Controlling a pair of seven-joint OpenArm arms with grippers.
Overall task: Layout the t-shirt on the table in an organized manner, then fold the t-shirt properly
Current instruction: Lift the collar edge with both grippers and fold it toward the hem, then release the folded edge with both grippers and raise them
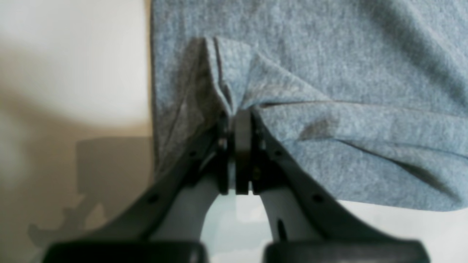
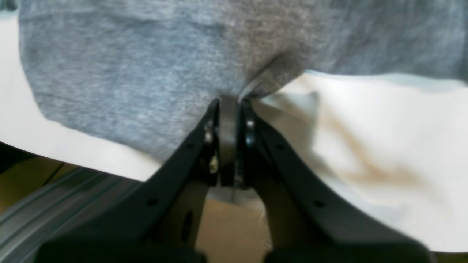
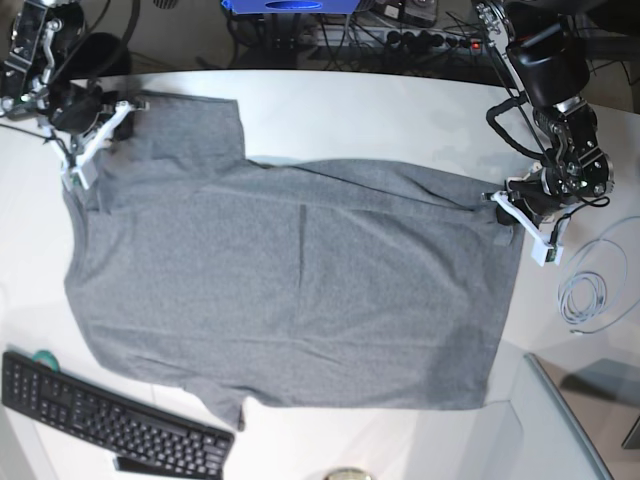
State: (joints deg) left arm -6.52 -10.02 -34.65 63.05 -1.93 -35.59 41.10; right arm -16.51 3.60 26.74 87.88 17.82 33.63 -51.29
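A grey t-shirt (image 3: 290, 290) lies spread across the white counter (image 3: 400, 110), filling most of the base view from the left edge to right of centre, one sleeve toward the upper left and the other at the lower centre. At the upper left of that view, the right end effector (image 3: 78, 170) is clamped on the shirt's edge; its wrist camera shows the jaws pressed together with a pinch of grey knit (image 2: 124, 76) between them. At the right, the left end effector (image 3: 503, 212) grips the opposite edge, its jaws likewise closed on a bunched fold of cloth (image 1: 292, 91). A black keyboard (image 3: 110, 420) sits at the lower left, and a coiled cable (image 3: 590, 295) lies at the right.
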